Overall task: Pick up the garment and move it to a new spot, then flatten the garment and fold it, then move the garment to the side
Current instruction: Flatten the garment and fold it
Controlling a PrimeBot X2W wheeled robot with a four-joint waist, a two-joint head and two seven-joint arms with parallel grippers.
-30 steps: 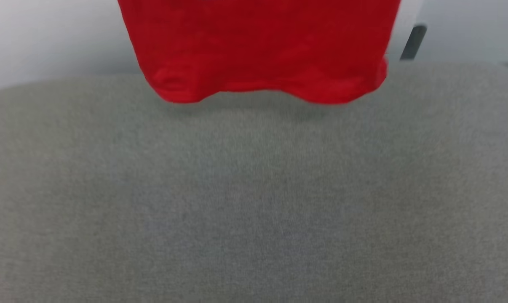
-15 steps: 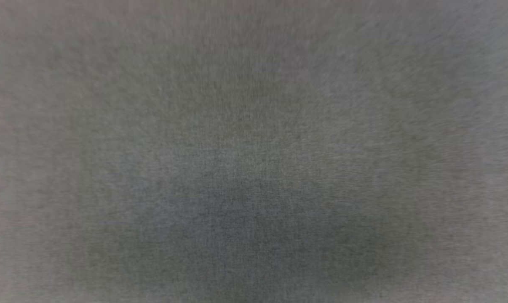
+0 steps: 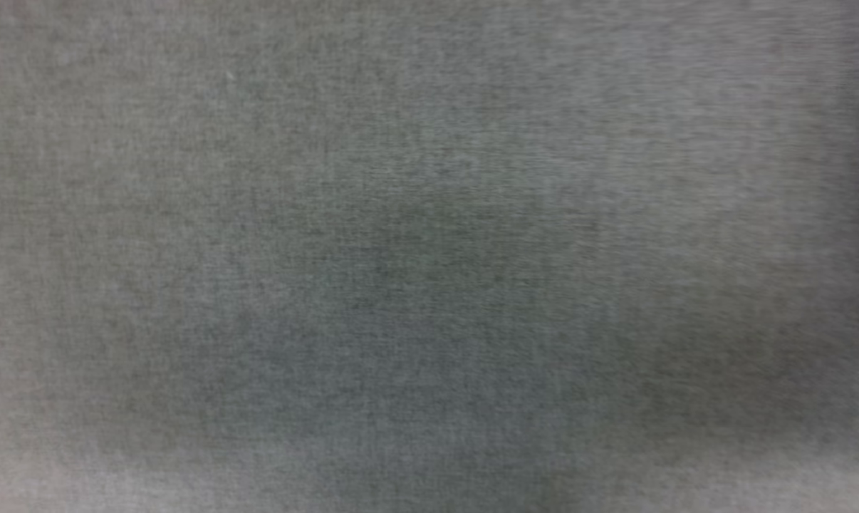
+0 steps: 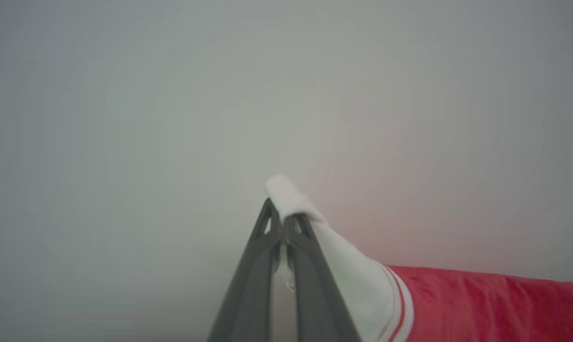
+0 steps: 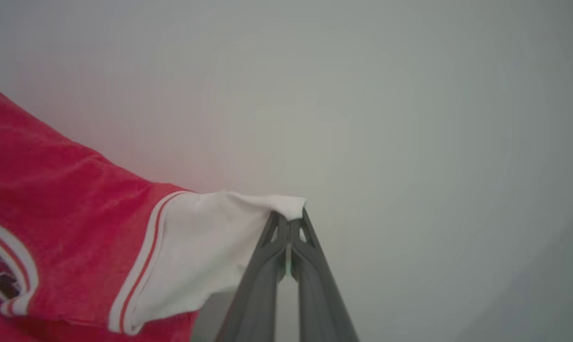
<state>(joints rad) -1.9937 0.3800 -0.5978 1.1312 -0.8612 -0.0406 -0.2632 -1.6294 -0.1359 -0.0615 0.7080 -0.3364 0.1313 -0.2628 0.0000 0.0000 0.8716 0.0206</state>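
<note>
In mid-air, my left pincer [image 4: 282, 222] and right pincer [image 5: 290, 224] each clamp a white sleeve [image 5: 205, 247] of the red jersey [image 5: 68, 190], likely spreading it wide to lay it flat.

The garment [image 5: 68, 190] is soft, matt cloth.

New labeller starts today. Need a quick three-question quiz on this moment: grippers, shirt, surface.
1. True or false: the left gripper is shut on a white end of the shirt.
2. What does the right gripper pinch? A: the red middle. B: a white end. C: the logo.
3. What colour is the surface in the head view?

Key: 1 true; 2 B; 3 grey.
</note>
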